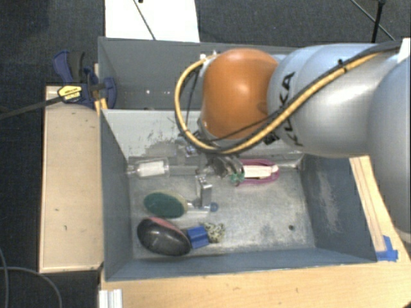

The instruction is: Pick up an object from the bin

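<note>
Camera view, hand [204,196] beside green oval [164,204] (open floor [276,207] rightward)

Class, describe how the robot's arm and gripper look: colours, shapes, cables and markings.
The arm is thick, rounded and silver-grey, with black KUKA lettering. A glossy orange dome cover sits at its wrist. Yellow and black cables loop round it. The gripper is small, bare grey metal.

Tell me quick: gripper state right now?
Gripper: cannot be told; it is down beside the dark green oval object.
</note>
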`<action>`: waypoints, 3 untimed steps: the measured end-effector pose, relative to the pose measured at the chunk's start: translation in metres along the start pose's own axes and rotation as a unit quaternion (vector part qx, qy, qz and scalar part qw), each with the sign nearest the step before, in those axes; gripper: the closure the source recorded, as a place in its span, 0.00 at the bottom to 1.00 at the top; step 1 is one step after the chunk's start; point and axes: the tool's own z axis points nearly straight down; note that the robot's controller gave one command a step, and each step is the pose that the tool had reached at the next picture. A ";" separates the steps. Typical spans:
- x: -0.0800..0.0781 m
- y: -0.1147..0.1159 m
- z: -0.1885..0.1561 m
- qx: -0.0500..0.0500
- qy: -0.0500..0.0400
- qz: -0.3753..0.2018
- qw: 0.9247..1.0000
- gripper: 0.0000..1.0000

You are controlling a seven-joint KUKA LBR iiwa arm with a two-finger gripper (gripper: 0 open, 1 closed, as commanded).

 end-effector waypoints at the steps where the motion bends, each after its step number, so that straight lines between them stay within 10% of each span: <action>1: 0.031 0.008 0.119 -0.001 0.001 0.040 0.999 0.00; 2: 0.030 0.008 0.117 -0.001 -0.001 0.041 0.999 1.00; 3: 0.027 0.019 -0.082 -0.001 -0.004 0.044 0.999 1.00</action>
